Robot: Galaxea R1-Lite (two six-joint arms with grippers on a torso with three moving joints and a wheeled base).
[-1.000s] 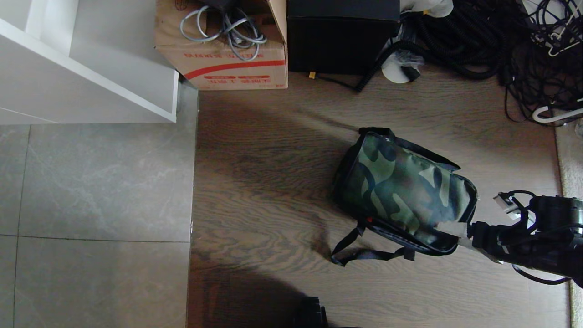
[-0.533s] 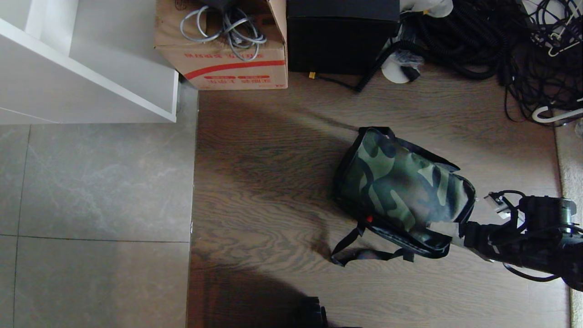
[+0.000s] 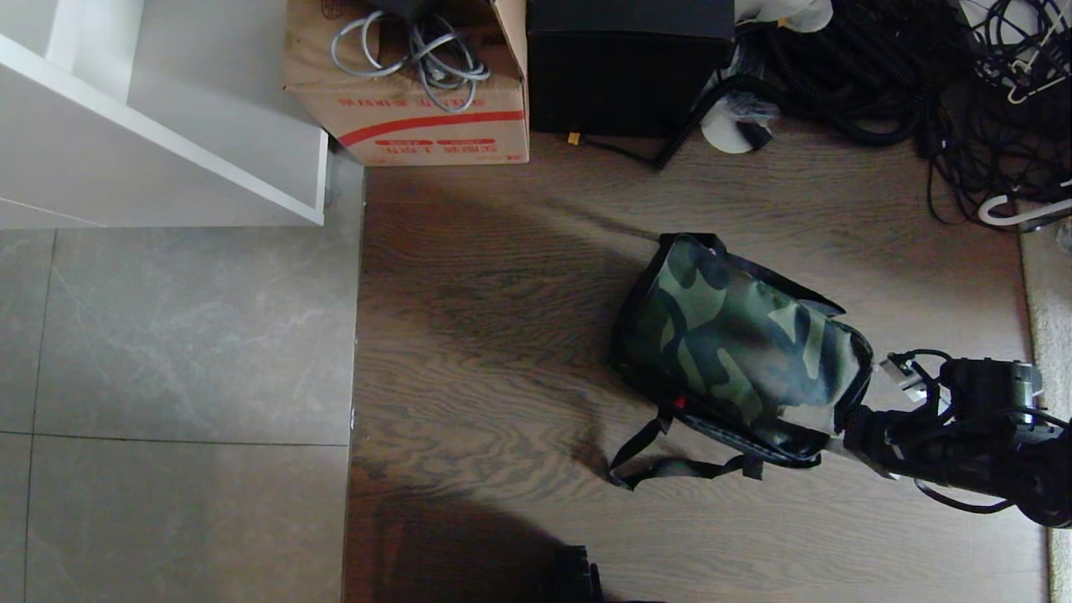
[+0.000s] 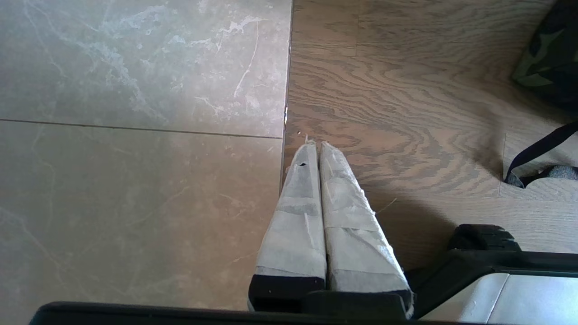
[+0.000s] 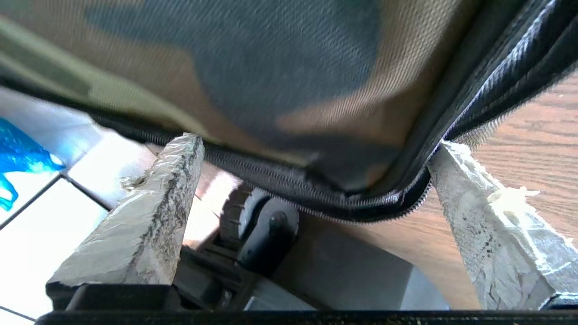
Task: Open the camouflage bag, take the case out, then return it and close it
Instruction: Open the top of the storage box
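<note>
Presently the camouflage bag (image 3: 741, 352) lies on its side on the wooden floor (image 3: 502, 352), lid closed, with its black zipper (image 5: 289, 183) running along the edge nearest the robot and a black strap (image 3: 670, 465) trailing loose on the boards beside it. The right gripper (image 3: 825, 423) is at the bag's near right corner, its taped fingers (image 5: 149, 216) spread wide with the zippered corner of the bag sitting between them; the fingers touch the zipper seam at both sides but are not closed on anything. The case is not visible in any view. The left gripper (image 4: 316, 146) hangs low above the seam where the grey tiles (image 4: 135, 135) meet the wood, well apart from the bag, its two wrapped fingers pressed together and holding nothing. Behind the bag, against the far wall, stand a cardboard box (image 3: 410, 92) with grey cables coiled in it and a larger black box (image 3: 628, 71); a tangle of black cables (image 3: 921, 75) lies to the right of these. A white cabinet (image 3: 159, 117) occupies the far left corner above the tiled area.
</note>
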